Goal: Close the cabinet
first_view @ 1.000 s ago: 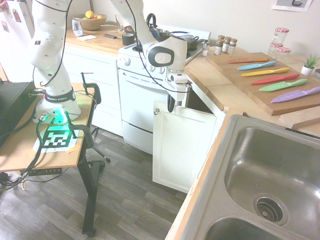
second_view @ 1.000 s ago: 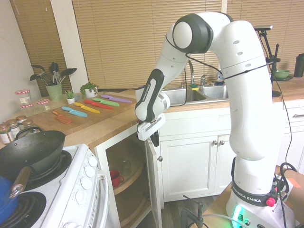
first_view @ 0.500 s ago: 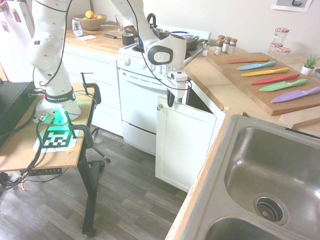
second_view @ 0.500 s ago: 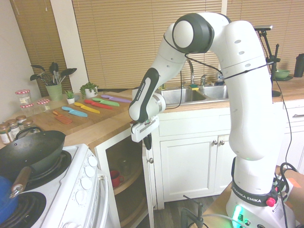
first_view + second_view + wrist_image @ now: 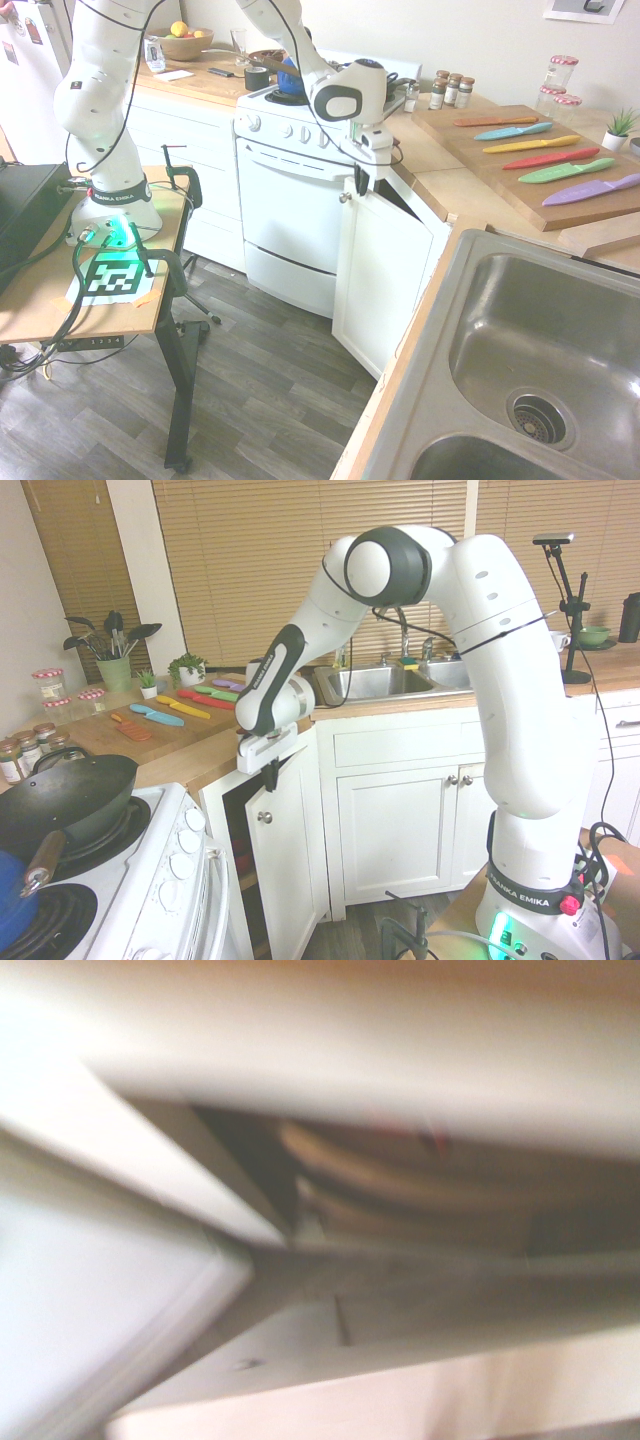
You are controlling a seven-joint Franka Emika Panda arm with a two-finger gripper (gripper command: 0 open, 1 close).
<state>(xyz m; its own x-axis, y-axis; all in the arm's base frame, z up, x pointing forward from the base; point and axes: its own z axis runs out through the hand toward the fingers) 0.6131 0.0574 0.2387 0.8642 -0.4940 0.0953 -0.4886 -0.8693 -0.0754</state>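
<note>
Corner base cabinet [image 5: 235,810], its door ajar beneath the fingers [image 5: 270,777].

The white recessed-panel door [image 5: 290,852] stands partly open, angled out below the fingers, its round silver knob [image 5: 265,817] just under their tips. A dark gap shows between door and frame; inside, the blurred wrist view shows curved wooden shelves [image 5: 400,1185]. The fingers are closed together, empty, at the door's upper edge, below the wooden worktop's [image 5: 203,758] level.

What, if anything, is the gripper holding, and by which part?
Nothing: the gripper is shut, its fingers by the upper edge of the cabinet door, not clasping it or its knob.
</note>
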